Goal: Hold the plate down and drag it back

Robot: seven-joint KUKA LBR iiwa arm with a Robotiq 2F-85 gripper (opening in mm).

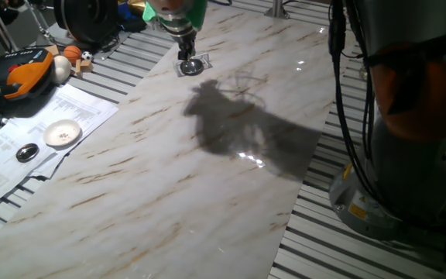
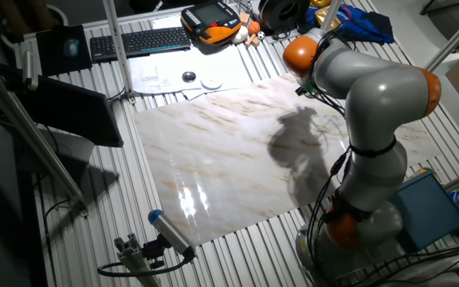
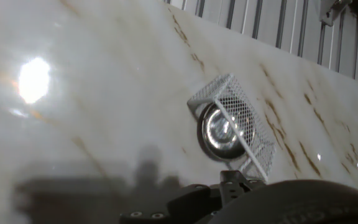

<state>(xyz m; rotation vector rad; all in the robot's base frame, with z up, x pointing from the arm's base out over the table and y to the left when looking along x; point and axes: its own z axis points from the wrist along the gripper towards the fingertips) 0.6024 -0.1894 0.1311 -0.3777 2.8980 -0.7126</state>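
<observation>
Veined marble slab (image 1: 207, 178); gripper (image 1: 186, 56), jaws shut, over round shiny plate (image 3: 221, 130).

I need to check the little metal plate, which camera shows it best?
The hand view: the plate appears large and shiny under a wire mesh piece. One fixed view shows it small beneath the fingers; in the other, the arm hides it.

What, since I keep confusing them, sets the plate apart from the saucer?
The plate is shiny silver metal; the saucer is white with a brownish centre. The plate lies on the marble slab beneath the gripper; the saucer sits on papers beside the slab. The plate looks smaller. Both are round.
</observation>
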